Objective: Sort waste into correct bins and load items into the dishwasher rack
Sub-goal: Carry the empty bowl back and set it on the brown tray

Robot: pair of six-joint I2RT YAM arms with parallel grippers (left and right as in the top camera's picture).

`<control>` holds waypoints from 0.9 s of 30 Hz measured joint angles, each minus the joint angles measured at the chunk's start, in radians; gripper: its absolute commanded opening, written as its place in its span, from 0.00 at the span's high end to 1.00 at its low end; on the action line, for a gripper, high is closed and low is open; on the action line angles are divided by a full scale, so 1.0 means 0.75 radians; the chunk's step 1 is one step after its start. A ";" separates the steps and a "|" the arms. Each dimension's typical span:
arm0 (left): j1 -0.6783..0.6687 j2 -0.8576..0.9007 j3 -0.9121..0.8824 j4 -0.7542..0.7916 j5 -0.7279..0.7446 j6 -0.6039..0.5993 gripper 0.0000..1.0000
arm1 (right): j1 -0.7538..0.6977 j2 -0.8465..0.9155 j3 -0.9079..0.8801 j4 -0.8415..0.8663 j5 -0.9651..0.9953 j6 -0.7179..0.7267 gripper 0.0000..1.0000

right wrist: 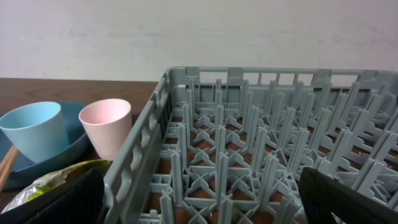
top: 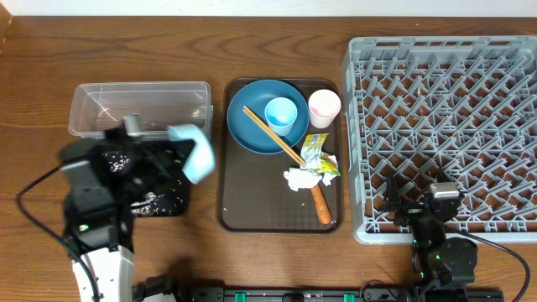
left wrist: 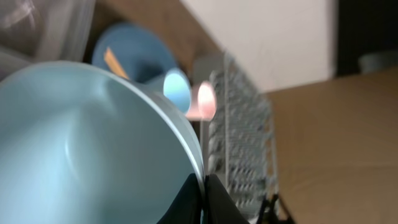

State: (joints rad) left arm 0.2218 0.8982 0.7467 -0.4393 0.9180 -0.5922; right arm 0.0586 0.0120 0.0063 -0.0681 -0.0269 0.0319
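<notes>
My left gripper (top: 180, 155) is shut on the rim of the pale-blue bowl (top: 195, 151), holding it tilted above the black tray (top: 164, 201); the bowl fills the lower left of the left wrist view (left wrist: 87, 143). The clear tub (top: 138, 107) stands behind. On the brown serving tray (top: 252, 193) lie the dark-blue plate (top: 252, 126) with the light-blue cup (top: 281, 113) and chopsticks (top: 273, 134), the pinkish cup (top: 324, 106), the yellow-green wrapper (top: 317, 155), the napkin (top: 302, 178) and the orange stick (top: 321, 203). My right gripper (top: 419, 210) is open over the grey rack's (top: 445, 101) front edge.
White rice grains lie scattered in the black tray (top: 151, 201). The rack takes up the right side of the table. In the right wrist view the cups (right wrist: 37, 130) (right wrist: 107, 127) stand left of the rack wall (right wrist: 143, 143).
</notes>
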 measured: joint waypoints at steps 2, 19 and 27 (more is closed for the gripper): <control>-0.132 -0.001 0.000 -0.030 -0.113 -0.011 0.94 | 0.000 0.000 0.000 0.000 0.000 0.000 0.01; -1.012 0.219 0.000 -0.148 -0.957 -0.025 0.94 | 0.000 0.000 0.000 0.000 0.000 0.000 0.01; -1.160 0.456 0.000 -0.068 -1.066 -0.045 0.94 | 0.000 0.000 0.000 -0.001 0.000 0.000 0.01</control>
State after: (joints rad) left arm -0.6479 1.2400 0.7467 -0.4904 0.1188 -0.6258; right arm 0.0586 0.0120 0.0063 -0.0685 -0.0269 0.0319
